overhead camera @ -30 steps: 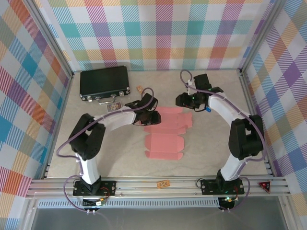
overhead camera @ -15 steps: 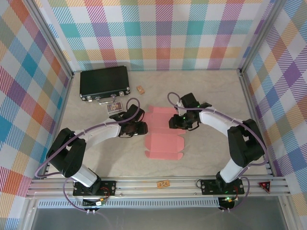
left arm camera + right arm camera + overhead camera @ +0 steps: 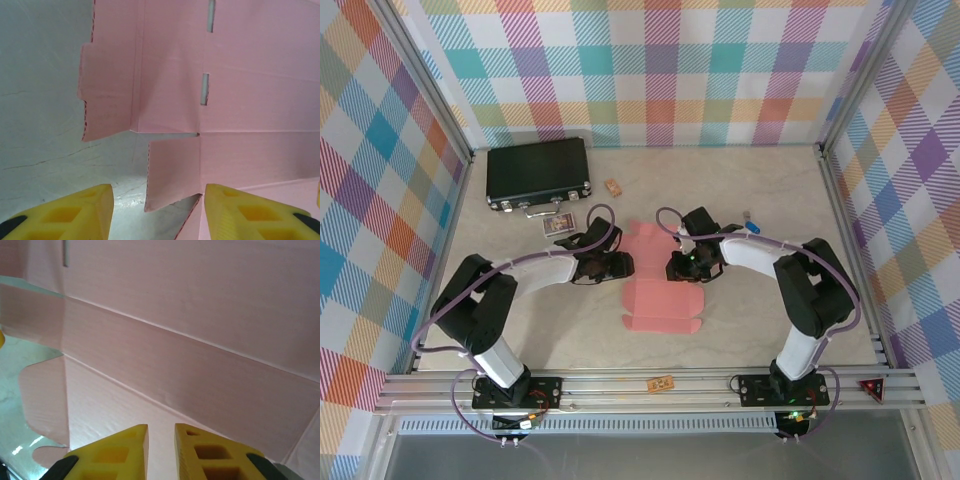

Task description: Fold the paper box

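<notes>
**Thin pink card, one gripper on each side of its far half**

The paper box (image 3: 660,300) lies mid-table as a flat, die-cut salmon-pink sheet. Its near half rests flat on the pale table (image 3: 770,320). Its far half sits between the two grippers.

The left gripper (image 3: 620,266) is at the sheet's left edge. In its wrist view the yellow fingers (image 3: 70,212) stand spread, with a loose side flap of the card (image 3: 172,170) pointing into the gap and nothing pinched. The right gripper (image 3: 674,268) is at the sheet's right side. Its fingers (image 3: 220,455) are drawn almost together, leaving only a slim slit. Creased panels of the card (image 3: 200,340) rise close in front of them, and I cannot tell whether an edge is caught in the slit.

The card looks very light and thin. It is probably stiff across a panel but ready to hinge along its scored lines. It will likely slide on the smooth table if pushed from one side only, and a hard pinch could dent it. The safest holds look to be panel edges near a crease and the small side flaps, with the other gripper bracing the sheet.

There is open table to the left, right and near side of the sheet. On the far side lie a black hard case (image 3: 538,172), a tan block (image 3: 613,187) and a small dark card (image 3: 560,225), all well apart from it. A blue-tipped bit (image 3: 752,227) lies beside the right arm.
</notes>
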Robot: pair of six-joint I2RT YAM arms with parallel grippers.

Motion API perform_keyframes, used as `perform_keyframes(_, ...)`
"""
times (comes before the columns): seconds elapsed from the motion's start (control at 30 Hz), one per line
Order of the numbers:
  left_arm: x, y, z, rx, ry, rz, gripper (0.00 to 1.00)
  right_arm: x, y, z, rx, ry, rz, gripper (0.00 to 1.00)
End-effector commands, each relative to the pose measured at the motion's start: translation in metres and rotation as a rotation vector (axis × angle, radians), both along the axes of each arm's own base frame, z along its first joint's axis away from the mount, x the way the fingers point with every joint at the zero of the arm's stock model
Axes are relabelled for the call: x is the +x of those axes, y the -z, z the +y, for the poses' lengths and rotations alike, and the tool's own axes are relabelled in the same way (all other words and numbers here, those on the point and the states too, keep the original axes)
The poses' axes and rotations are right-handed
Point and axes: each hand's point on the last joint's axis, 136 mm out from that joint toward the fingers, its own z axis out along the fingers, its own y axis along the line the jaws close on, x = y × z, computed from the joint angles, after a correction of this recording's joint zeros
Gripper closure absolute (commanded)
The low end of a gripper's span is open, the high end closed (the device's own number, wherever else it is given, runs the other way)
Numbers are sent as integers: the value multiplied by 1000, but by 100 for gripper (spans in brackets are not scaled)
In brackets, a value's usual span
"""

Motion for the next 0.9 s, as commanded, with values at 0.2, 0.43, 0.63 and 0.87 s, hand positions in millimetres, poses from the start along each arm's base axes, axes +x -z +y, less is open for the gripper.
perform_keyframes(0.2, 11, 0, -16, -78, 0, 5, 57, -8, 18, 0, -25, 4, 36, 78)
perform_keyframes(0.43, 12, -9, -18, -103, -11, -10, 62, -9, 21, 2, -28, 12, 44, 79)
perform_keyframes(0.63, 13, -23, -19, -114, 17, -54, 67, -10, 23, 3, -31, 16, 48, 79)
perform_keyframes(0.87, 11, -27, -36, -134, 74, -69, 68, -11, 26, 3, -35, 14, 55, 79)
